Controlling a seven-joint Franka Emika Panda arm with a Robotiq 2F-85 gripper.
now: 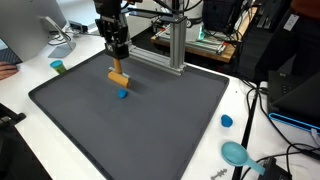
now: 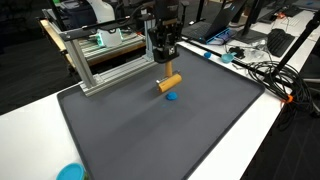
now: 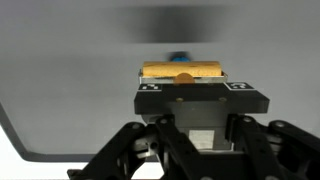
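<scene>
My gripper (image 1: 117, 62) (image 2: 164, 66) hangs above the dark grey mat (image 1: 160, 125) (image 2: 150, 130), shut on a yellow-orange wooden roller (image 1: 119, 77) (image 2: 171, 81). The roller is off the mat and tilted below the fingers. Directly beneath it a small blue piece (image 1: 123, 95) (image 2: 171, 97) rests on the mat. In the wrist view the roller (image 3: 182, 72) lies crosswise just past the gripper (image 3: 185, 84), and the blue piece (image 3: 180, 57) peeks out beyond it. The fingertips themselves are hidden by the gripper body.
An aluminium frame (image 1: 172, 45) (image 2: 100, 55) stands at the mat's back edge. A small blue cap (image 1: 227, 121) and a teal scoop (image 1: 236, 153) (image 2: 70, 172) sit off the mat, as does a teal cup (image 1: 58, 67). Cables (image 2: 262, 72) run along one side.
</scene>
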